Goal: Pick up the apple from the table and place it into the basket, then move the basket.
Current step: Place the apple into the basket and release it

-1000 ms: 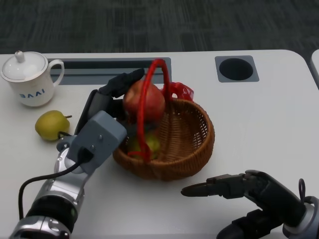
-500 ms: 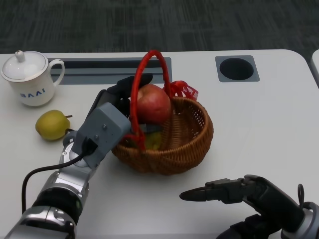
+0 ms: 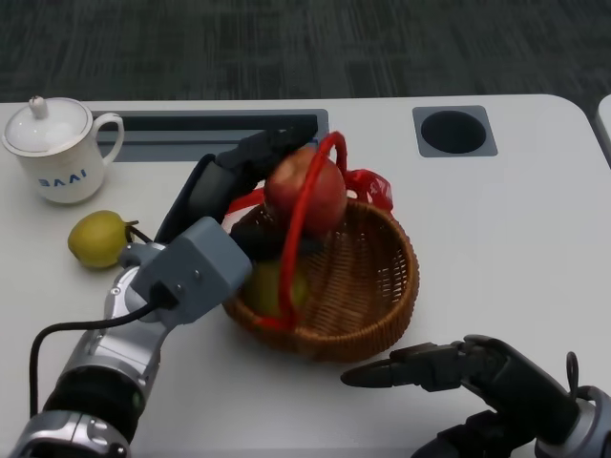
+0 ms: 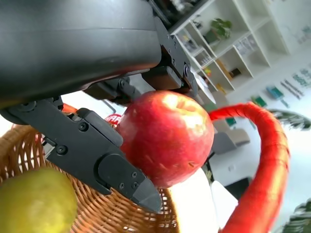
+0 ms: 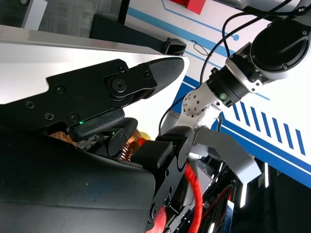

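My left hand [image 3: 234,191] holds a red apple [image 3: 305,194] just above the wicker basket [image 3: 377,296], at its left rim. The red handle [image 3: 304,224] arches across the front of the apple. In the left wrist view the apple [image 4: 165,136] sits between the black fingers [image 4: 92,155], with the handle [image 4: 262,160] beside it. A yellow-green fruit [image 3: 277,286] lies inside the basket. My right hand [image 3: 468,367] hovers low near the table's front edge, right of the basket, fingers stretched out and holding nothing.
A yellow-green pear [image 3: 97,239] lies on the table left of my left arm. A white lidded mug [image 3: 55,148] stands at the far left. A round hole [image 3: 452,132] and a long slot [image 3: 191,129] sit in the table behind the basket.
The basket handle has swung from the apple's left side to across its front. My left hand with the apple has shifted a little right over the basket. The right hand has barely moved.
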Motion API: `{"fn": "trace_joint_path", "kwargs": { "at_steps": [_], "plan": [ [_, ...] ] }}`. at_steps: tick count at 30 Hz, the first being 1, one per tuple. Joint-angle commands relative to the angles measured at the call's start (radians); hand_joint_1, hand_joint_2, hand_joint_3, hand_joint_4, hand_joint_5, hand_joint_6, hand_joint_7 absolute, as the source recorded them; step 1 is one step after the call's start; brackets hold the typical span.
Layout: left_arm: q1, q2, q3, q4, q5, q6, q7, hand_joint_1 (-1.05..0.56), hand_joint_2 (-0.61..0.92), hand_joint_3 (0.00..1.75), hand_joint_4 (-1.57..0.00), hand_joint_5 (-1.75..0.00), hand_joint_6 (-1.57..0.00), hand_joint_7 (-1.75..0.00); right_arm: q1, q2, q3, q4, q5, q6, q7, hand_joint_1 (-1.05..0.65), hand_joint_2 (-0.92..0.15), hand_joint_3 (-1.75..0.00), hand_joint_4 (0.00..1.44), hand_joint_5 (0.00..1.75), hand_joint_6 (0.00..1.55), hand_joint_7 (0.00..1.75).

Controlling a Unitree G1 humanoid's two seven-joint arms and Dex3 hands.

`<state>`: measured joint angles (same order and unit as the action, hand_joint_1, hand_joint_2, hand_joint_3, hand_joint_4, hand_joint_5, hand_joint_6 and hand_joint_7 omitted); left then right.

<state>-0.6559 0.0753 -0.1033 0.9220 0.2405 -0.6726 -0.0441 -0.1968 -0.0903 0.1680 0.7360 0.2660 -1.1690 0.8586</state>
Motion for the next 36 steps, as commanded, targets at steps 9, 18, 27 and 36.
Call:
{"fn": "trace_joint_path", "kwargs": {
  "at_steps": [9,18,27,36],
  "plan": [
    [0.081,0.087,-0.053,-0.251,0.041,0.164,-0.049,-0.87,0.79,0.01,0.0,0.0,-0.12,0.0,-0.027,0.003,0.0,0.024,0.029,-0.009,0.012,-0.48,-0.92,-0.07,0.81,0.01,0.74,0.01],
    [0.112,0.094,-0.038,-0.336,-0.004,0.206,-0.069,-0.89,0.81,0.01,0.0,0.0,-0.14,-0.01,-0.035,-0.014,-0.01,0.019,0.031,0.002,0.016,-0.47,-0.92,-0.07,0.82,0.01,0.75,0.01],
    [0.273,0.134,0.033,-0.564,-0.086,0.216,-0.084,-0.62,0.79,0.0,-0.24,-0.05,-0.35,-0.04,-0.116,-0.058,-0.033,-0.007,0.139,-0.071,0.078,-0.47,-0.92,-0.07,0.84,0.01,0.76,0.0],
    [0.503,0.187,0.095,-0.812,-0.153,0.239,-0.121,-0.55,0.79,0.0,-0.43,-0.04,-0.47,-0.02,-0.216,-0.108,-0.025,-0.078,0.231,-0.077,0.183,-0.52,-0.92,-0.1,0.83,0.01,0.75,0.01]
  ]
}}
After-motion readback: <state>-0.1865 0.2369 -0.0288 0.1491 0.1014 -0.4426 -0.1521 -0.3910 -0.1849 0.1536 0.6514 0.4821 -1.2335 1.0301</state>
